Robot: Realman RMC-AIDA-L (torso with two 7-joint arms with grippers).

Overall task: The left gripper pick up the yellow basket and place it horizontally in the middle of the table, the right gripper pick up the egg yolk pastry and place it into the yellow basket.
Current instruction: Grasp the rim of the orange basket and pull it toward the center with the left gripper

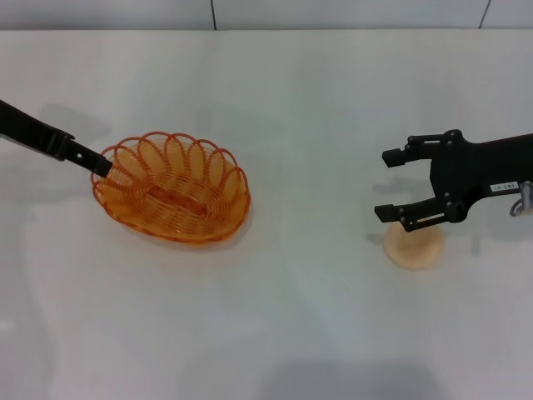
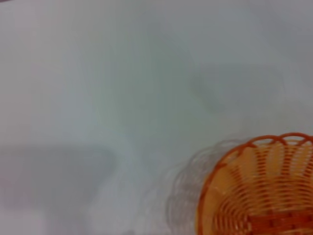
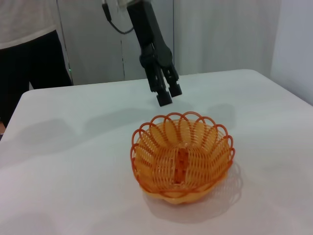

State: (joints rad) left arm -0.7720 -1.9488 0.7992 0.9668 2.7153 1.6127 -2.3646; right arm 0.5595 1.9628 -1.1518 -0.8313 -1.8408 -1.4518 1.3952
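On white table (image 1: 316,108), yellow basket (image 1: 173,190), egg yolk pastry (image 1: 414,247)

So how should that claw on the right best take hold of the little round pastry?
Probably from straight above, with the right claw spread open either side of the egg yolk pastry and closing gently on its round edge. It is a low, smooth dome lying flat on the table, so the sides offer the only hold.
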